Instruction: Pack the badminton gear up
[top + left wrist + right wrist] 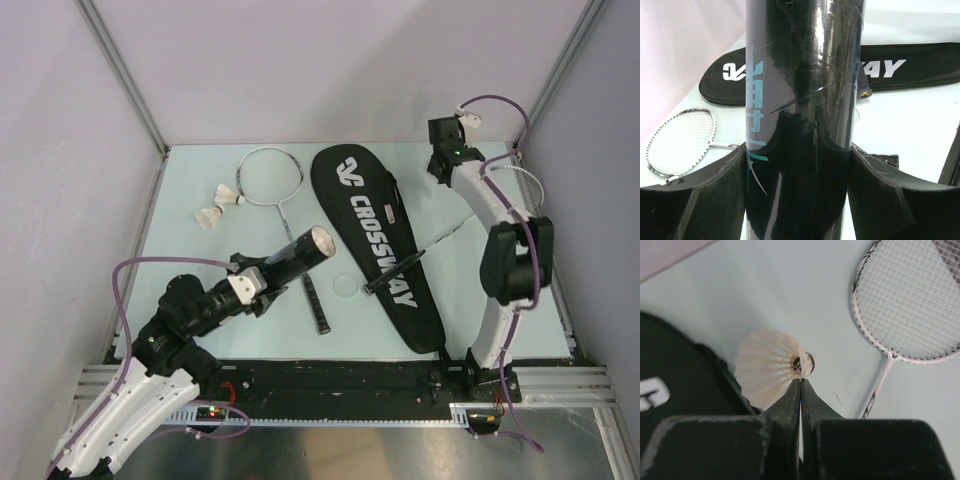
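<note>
Clamped the black tube across its body between the wide-spread fingers of the left gripper, lower left of the overhead frame, pale end aimed up and right toward frame centre. Found the first racquet flat on the table just beside the tube, black handle nearest, head toward the upper middle. Saw the CROSSWAY bag lying flat at centre, slanting from upper middle to lower right. Spotted the second racquet with its handle resting on the bag, shaft running up and right, head partly hidden behind the right arm at the right edge. Counted 2 loose shuttlecocks at upper left, close together, just left of the first racquet's head. Farthest off, upper right, found the right gripper closed tight, tips pinching 1 held shuttlecock at the skirt beside its cork.
</note>
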You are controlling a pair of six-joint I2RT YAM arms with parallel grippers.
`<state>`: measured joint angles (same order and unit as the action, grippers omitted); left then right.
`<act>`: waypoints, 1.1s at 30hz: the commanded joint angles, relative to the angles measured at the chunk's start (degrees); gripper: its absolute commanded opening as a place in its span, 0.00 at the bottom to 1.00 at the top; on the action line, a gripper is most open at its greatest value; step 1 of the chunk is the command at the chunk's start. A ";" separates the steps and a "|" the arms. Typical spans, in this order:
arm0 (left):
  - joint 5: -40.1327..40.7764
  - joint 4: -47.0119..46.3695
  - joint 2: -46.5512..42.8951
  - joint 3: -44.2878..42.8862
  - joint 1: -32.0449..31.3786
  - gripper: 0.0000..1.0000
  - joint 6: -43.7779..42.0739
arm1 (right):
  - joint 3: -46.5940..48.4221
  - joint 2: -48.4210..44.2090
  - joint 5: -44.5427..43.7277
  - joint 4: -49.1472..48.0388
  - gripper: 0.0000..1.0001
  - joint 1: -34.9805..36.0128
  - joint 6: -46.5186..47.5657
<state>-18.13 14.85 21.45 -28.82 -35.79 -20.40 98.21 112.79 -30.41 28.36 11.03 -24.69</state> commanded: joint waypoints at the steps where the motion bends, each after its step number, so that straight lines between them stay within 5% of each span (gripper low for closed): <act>1: 0.66 -3.25 0.95 0.17 -0.23 0.35 -0.01 | -7.25 -12.66 11.03 -3.51 0.00 -0.22 2.37; 12: -5.79 -3.22 1.83 -0.54 -0.24 0.35 -4.81 | -27.71 -43.49 46.33 -9.59 0.00 -1.23 -2.72; 21: -9.29 -3.17 3.26 -2.97 -0.19 0.35 -8.64 | -40.32 -60.81 71.34 -22.87 0.00 -2.95 -17.41; 33: -9.78 -5.70 3.83 -5.75 -0.20 0.32 -7.03 | -43.83 -71.01 77.55 -33.72 0.00 0.69 -30.07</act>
<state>-26.50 14.50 25.93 -31.40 -35.79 -27.94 55.81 43.48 44.71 1.34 9.15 -49.43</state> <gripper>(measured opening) 0.699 0.009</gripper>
